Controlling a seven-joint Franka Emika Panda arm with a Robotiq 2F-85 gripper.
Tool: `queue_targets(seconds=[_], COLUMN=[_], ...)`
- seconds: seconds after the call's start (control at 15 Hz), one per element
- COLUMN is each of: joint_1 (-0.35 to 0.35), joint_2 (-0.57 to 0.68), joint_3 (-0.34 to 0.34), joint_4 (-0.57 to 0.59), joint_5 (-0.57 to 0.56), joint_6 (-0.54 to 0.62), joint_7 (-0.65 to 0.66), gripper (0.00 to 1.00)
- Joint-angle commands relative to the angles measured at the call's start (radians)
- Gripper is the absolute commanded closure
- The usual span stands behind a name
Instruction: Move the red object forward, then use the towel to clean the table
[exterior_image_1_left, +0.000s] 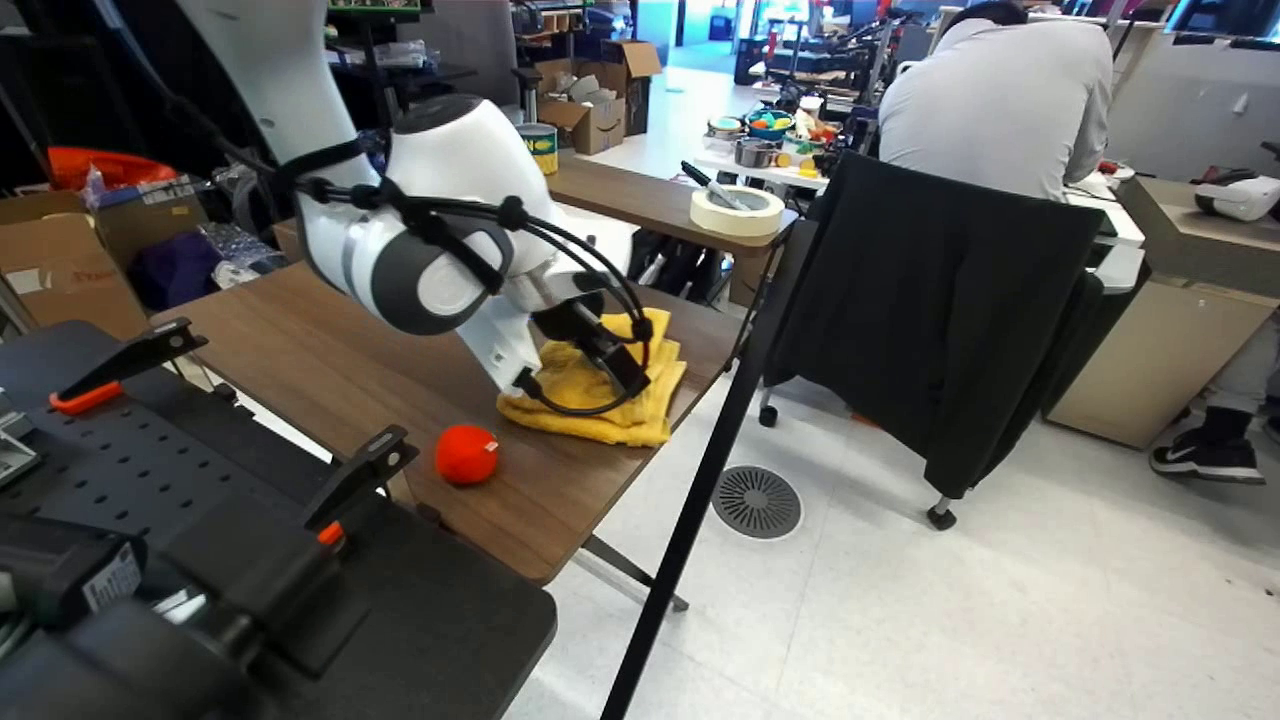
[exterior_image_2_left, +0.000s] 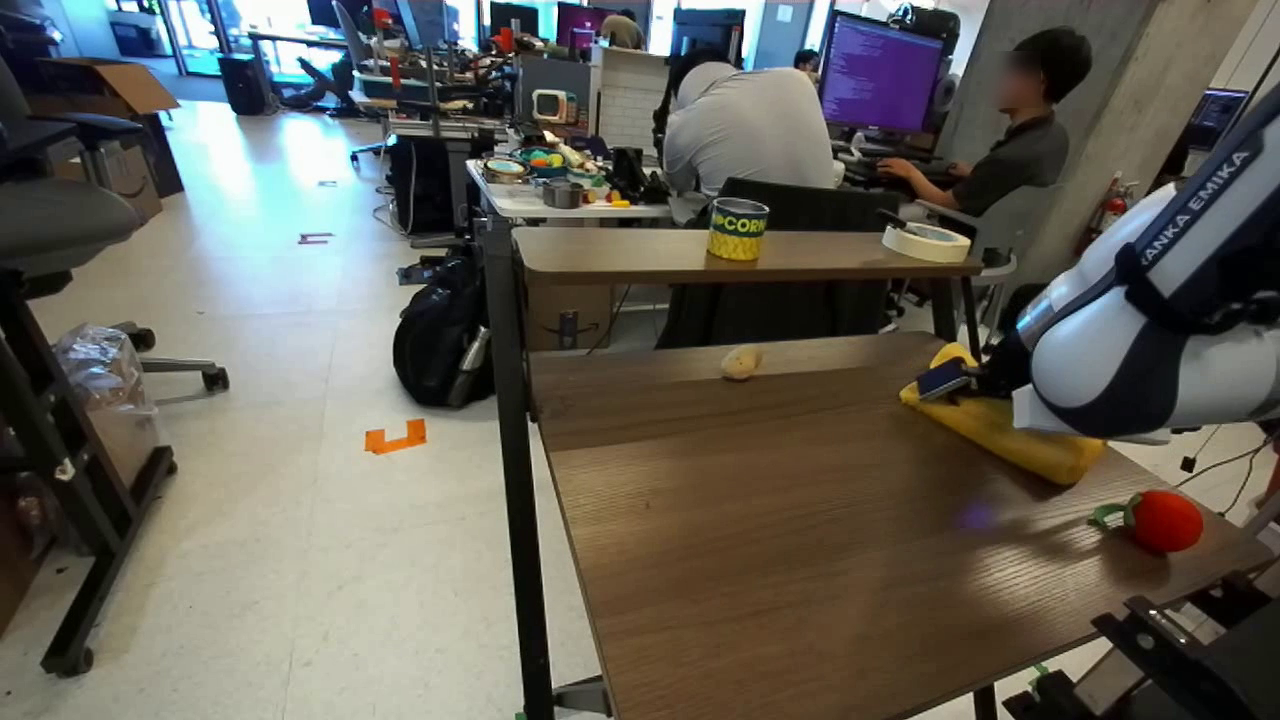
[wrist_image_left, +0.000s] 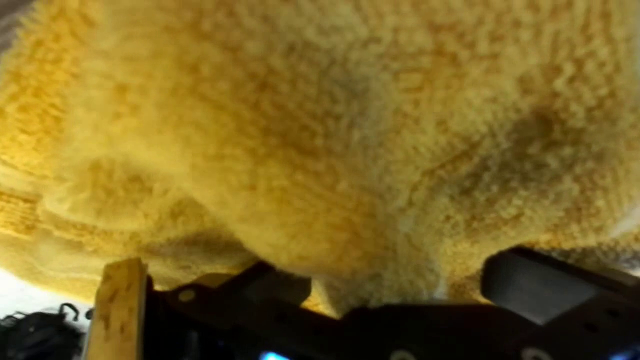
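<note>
The yellow towel (exterior_image_1_left: 600, 425) lies folded on the wood-grain table (exterior_image_2_left: 800, 540), by its edge. My gripper (wrist_image_left: 397, 281) is down at the cloth with its jaws wide apart; in the wrist view yellow towel (wrist_image_left: 310, 130) fills most of the picture and bulges into the gap between the fingers (wrist_image_left: 530, 287). Both exterior views show the gripper (exterior_image_2_left: 965, 380) over the towel (exterior_image_2_left: 1050, 452). How deep the fingertips sit in the folds is hidden. The round red object (exterior_image_1_left: 466, 455) rests on the table apart from the towel; a green piece trails from the red object (exterior_image_2_left: 1168, 521) in an exterior view.
A small pale lump (exterior_image_2_left: 741, 363) sits near the table's shelf side. The raised shelf (exterior_image_2_left: 620, 255) carries a corn can (exterior_image_2_left: 738, 230) and a tape roll (exterior_image_2_left: 926, 242) with a marker. Black clamps (exterior_image_1_left: 360, 475) stand at the mounting plate close to the red object.
</note>
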Motion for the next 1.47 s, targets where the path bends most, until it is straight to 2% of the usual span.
queue_targets(seconds=[0.0, 0.13, 0.33, 0.53, 0.6, 0.67, 0.8, 0.93, 1.2, 1.4], joint_1=[-0.076, -0.083, -0.087, -0.070, -0.039, 0.036, 0.120, 0.233, 0.419, 0.541], joint_2=[0.113, 0.132, 0.124, 0.137, 0.139, 0.113, 0.086, 0.065, 0.033, 0.005], joint_3=[0.014, 0.038, 0.130, 0.192, 0.196, 0.177, 0.149, 0.104, 0.070, 0.076], joint_4=[0.162, 0.212, 0.241, 0.277, 0.277, 0.244, 0.190, 0.126, 0.026, -0.030], joint_5=[0.084, 0.129, 0.109, 0.090, 0.096, 0.116, 0.108, 0.115, 0.108, 0.099], joint_6=[-0.065, -0.090, -0.058, -0.040, -0.043, -0.064, -0.079, -0.053, -0.023, -0.016], joint_7=[0.065, 0.113, 0.106, 0.088, 0.089, 0.092, 0.066, 0.051, 0.013, -0.023], gripper=[0.00, 0.00, 0.00, 0.00, 0.00, 0.00, 0.00, 0.00, 0.00, 0.00])
